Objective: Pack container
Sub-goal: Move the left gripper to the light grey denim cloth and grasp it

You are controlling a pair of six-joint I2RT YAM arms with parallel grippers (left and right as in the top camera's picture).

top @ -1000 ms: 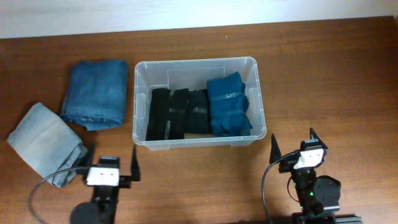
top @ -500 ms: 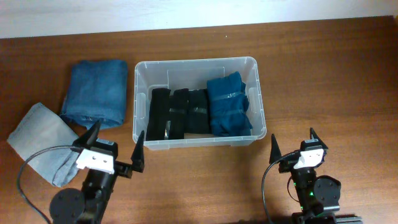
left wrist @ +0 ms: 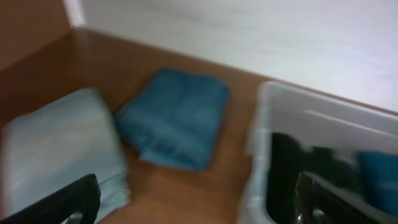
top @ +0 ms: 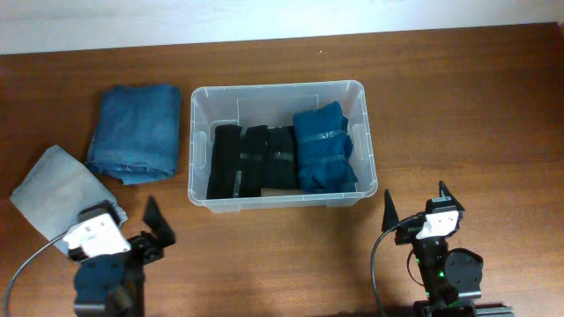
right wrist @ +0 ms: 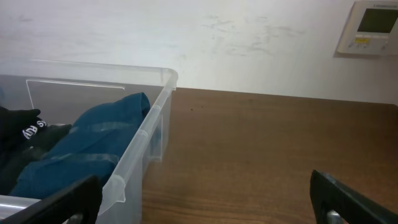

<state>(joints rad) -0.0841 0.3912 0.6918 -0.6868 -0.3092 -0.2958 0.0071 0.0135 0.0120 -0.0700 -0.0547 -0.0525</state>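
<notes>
The clear container [top: 278,89] stands mid-table, holding black folded clothes [top: 251,160] and a folded blue garment [top: 323,148]. Left of it lie folded blue jeans [top: 135,132] and a folded light grey cloth [top: 57,195]. My left gripper [top: 122,211] is open and empty at the near edge of the grey cloth, angled leftward. The left wrist view is blurred and shows the jeans [left wrist: 174,118], the grey cloth [left wrist: 59,149] and the container [left wrist: 323,102] ahead of the left gripper [left wrist: 199,205]. My right gripper [top: 414,195] is open and empty, in front of the container's right corner [right wrist: 146,124].
A white wall runs behind the table, with a thermostat panel [right wrist: 373,25] on it in the right wrist view. Bare wood [right wrist: 261,149] lies to the right of the container.
My left arm has swung left and risen slightly, from in front of the container's left corner to the grey cloth's near edge. The right arm has not moved.
</notes>
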